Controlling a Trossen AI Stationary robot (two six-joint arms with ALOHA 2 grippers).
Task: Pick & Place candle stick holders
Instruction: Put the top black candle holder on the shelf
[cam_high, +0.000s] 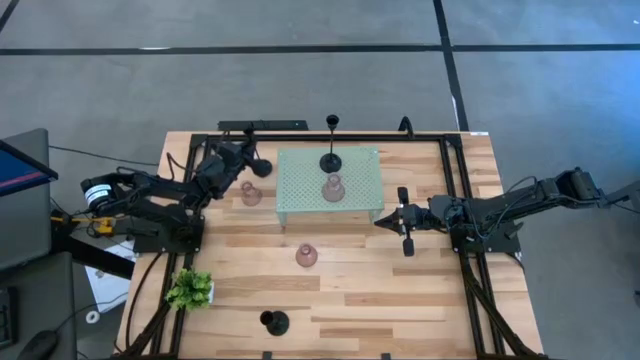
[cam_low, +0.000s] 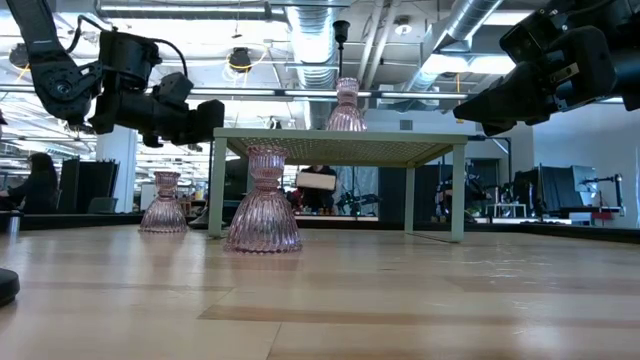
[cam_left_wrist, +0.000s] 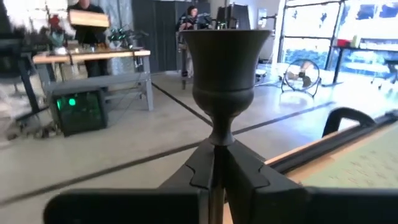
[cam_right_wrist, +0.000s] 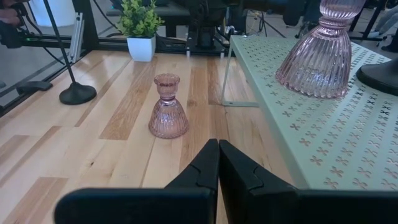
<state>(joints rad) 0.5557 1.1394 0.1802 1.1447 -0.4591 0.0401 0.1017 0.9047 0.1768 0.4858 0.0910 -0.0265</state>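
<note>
now the left gripper (cam_left_wrist: 214, 163) is up in the air by the left end of the green stand (cam_high: 300, 195), and its two fingers are squeezed tight on the thin stem of a black holder (cam_left_wrist: 222, 68), just under the cup. the job looks like moving this holder over the stand and setting it down, so the arm should keep it straight up and not tip it. it should go slow, because the stem is thin and could slip or twist in the fingers. one black holder (cam_high: 331, 160) and one pink holder (cam_high: 333, 187) stand on the stand already, close together, so the best spot is a bare part away from them. the fingers should let go only when the round foot sits flat. the right gripper (cam_right_wrist: 217, 163) waits up in the air by the right end of the stand with its fingers shut and nothing in them. two more pink holders (cam_high: 306, 255) and one more black one sit on the table (cam_high: 420, 300)
</note>
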